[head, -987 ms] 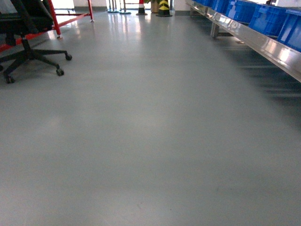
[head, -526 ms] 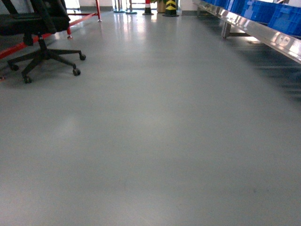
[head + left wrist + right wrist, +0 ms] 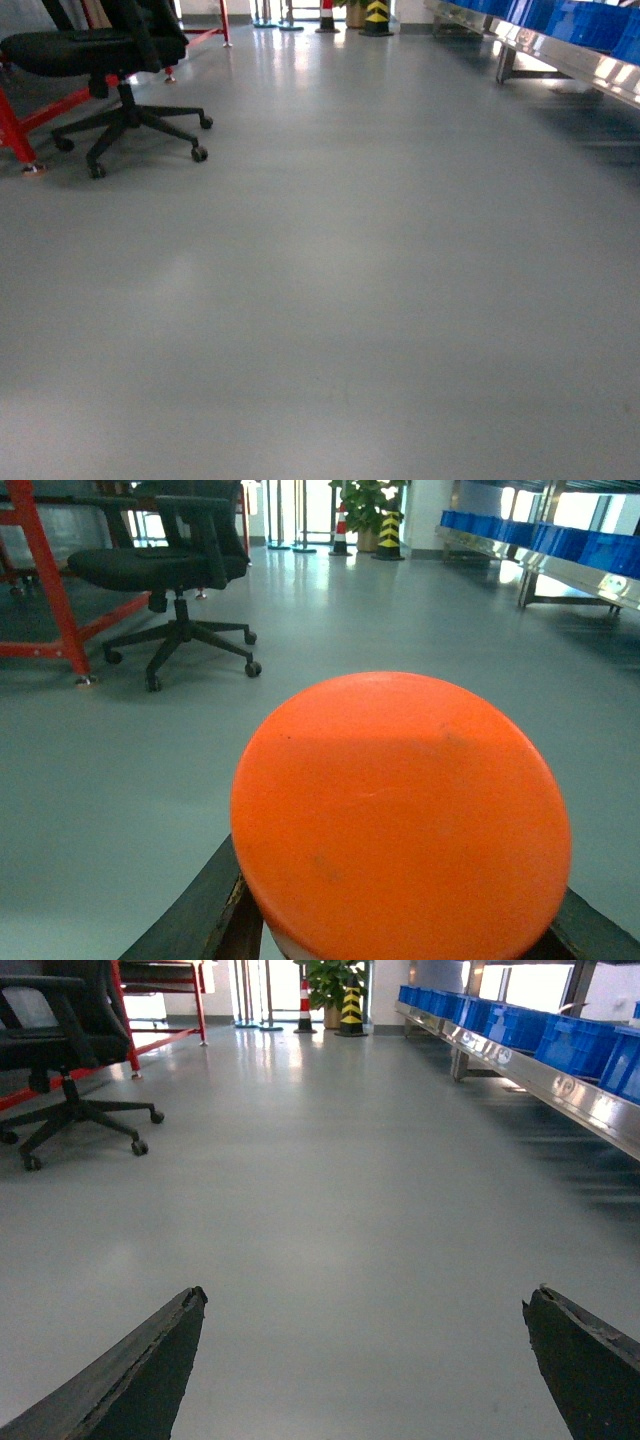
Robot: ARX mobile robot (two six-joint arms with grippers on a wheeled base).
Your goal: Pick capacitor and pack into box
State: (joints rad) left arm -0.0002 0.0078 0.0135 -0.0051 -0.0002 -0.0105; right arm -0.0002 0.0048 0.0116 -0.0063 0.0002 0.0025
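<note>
Orange fills most of the left wrist view: a round, smooth orange object point(image 3: 400, 815) sits between the dark fingers point(image 3: 195, 915) of the left tool point(image 3: 400, 930), whose jaws stand on either side of it at the bottom edge, closed around it. A pale band shows just under the orange face at the bottom. Whether this is the capacitor cannot be told from the pictures. The pink box does not appear in any of the three views, so its place cannot be told.

The right tool point(image 3: 370, 1360) stands wide, its two dark fingers point(image 3: 140, 1370) well apart at the lower corners of the right wrist view, with only grey floor point(image 3: 330, 1180) between them.

The head view shows neither arm. It looks slanting down over the glossy grey floor, which carries pale reflections of light. At the upper left stands a black office chair point(image 3: 115, 70) on a five-wheeled base, just beside a red metal frame point(image 3: 20, 125). Along the upper right runs a long steel surface point(image 3: 575, 60) carrying a row of blue plastic bins point(image 3: 590, 20); the same row shows more clearly in the right wrist view. At the far end of the floor stand a red and white traffic cone point(image 3: 326, 16) and a yellow and black striped post point(image 3: 377, 14), near a green potted plant point(image 3: 325, 978).
</note>
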